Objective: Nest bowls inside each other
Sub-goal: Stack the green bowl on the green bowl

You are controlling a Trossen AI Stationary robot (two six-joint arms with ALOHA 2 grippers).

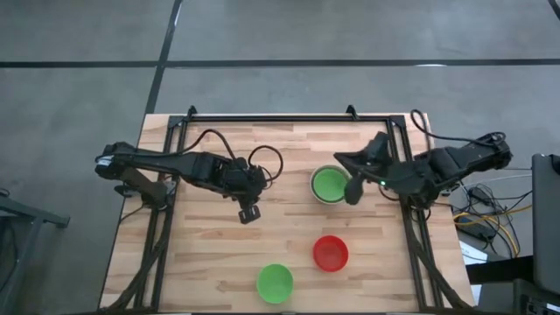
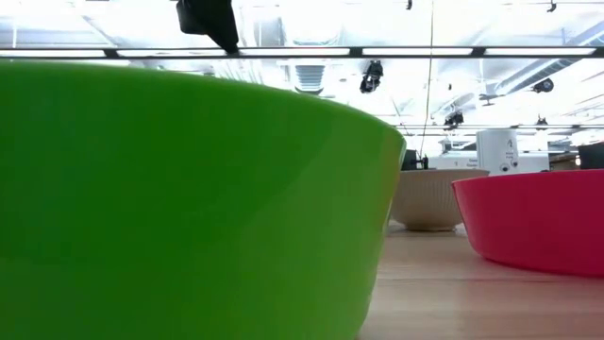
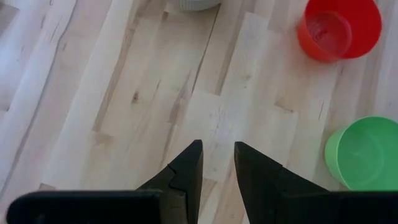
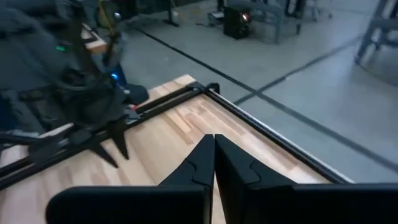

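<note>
A green bowl [image 1: 330,184] sits nested in a pale grey-white bowl [image 2: 429,198] at the table's middle right. A red bowl [image 1: 331,253] and another green bowl [image 1: 275,283] stand on their bases nearer the front edge. They also show in the left wrist view as the red bowl [image 3: 339,28] and the green bowl [image 3: 364,152]. My left gripper [image 1: 249,213] [image 3: 217,155] hangs open above bare wood, left of the bowls. My right gripper [image 1: 341,158] [image 4: 214,146] is shut and raised by the nested pair's far side, pointing toward the far left corner.
A black frame rail [image 1: 289,116] runs along the table's far edge and down both sides. Bare wood lies between my left gripper and the bowls. Cables [image 1: 490,219] lie off the table's right edge.
</note>
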